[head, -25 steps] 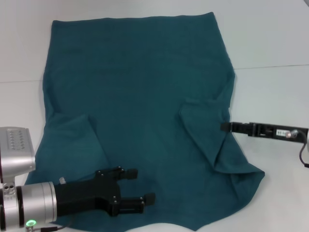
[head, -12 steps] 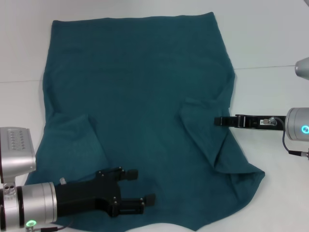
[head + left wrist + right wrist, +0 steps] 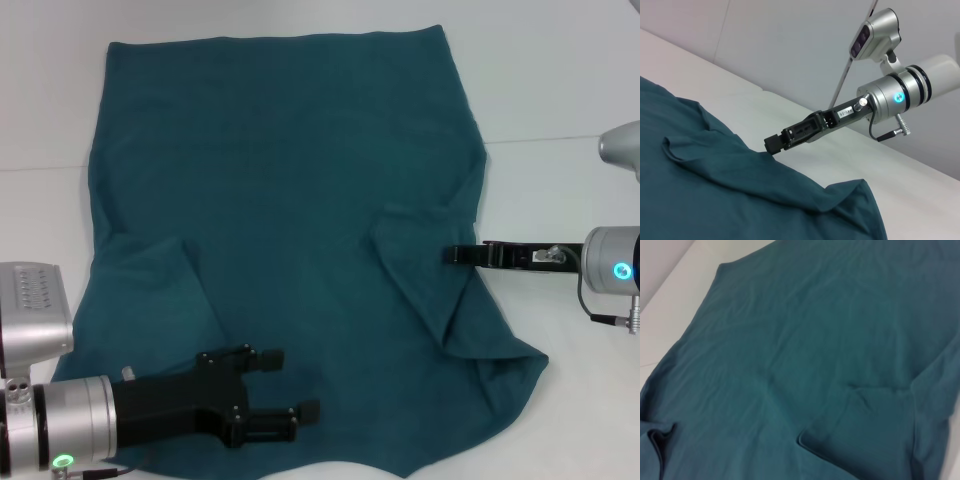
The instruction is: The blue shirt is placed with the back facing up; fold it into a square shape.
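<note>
The blue shirt [image 3: 280, 180] lies spread flat over most of the white table, with both short sleeves folded inward onto its body. My left gripper [image 3: 288, 384] hovers open over the shirt's near edge at the lower left, nothing between its black fingers. My right gripper [image 3: 452, 254] reaches in edge-on from the right, its tip at the shirt's right side by the folded sleeve. The left wrist view shows that right gripper [image 3: 774, 144] resting at a raised ridge of the shirt [image 3: 715, 190]. The right wrist view is filled by the shirt [image 3: 805, 350].
The bare white table [image 3: 560, 90] shows on the right and along the far edge, with a narrow strip on the left. My right arm's silver wrist [image 3: 612, 265] hangs over the table's right side. My left arm's silver body [image 3: 50, 430] fills the near left corner.
My right gripper has moved down and slightly left, its tip still over the shirt's right edge. The left gripper and the shirt have hardly moved.
</note>
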Controlling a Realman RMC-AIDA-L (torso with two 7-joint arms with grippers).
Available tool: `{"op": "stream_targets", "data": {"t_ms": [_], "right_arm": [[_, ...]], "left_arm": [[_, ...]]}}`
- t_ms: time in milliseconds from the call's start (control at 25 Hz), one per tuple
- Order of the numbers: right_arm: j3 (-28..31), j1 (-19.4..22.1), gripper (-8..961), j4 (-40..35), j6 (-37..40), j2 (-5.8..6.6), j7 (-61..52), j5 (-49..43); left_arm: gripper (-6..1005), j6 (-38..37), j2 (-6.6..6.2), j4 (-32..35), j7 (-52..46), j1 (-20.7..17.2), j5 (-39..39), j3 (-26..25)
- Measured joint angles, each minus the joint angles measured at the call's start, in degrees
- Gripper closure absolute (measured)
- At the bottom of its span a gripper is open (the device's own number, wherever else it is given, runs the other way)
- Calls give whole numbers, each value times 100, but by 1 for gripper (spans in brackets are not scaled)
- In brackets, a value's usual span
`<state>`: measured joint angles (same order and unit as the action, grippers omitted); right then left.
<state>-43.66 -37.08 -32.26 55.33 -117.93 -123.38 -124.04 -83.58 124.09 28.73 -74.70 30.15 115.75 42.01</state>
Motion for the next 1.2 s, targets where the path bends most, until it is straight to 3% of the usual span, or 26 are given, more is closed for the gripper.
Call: {"op": "stream_targets", "data": {"t_ms": [600, 720, 1200], "right_arm": [[-143, -133, 376, 215, -254, -66, 79, 1], [-162, -134, 576, 195, -273, -77, 181, -6], [-128, -81, 834, 194, -291, -56, 223, 17]], "left_arm": [[79, 0, -8, 10, 0, -11, 0, 0], [78, 0, -8, 14, 0, -23, 0, -6], [77, 0, -8, 16, 0, -31, 0, -30]]}}
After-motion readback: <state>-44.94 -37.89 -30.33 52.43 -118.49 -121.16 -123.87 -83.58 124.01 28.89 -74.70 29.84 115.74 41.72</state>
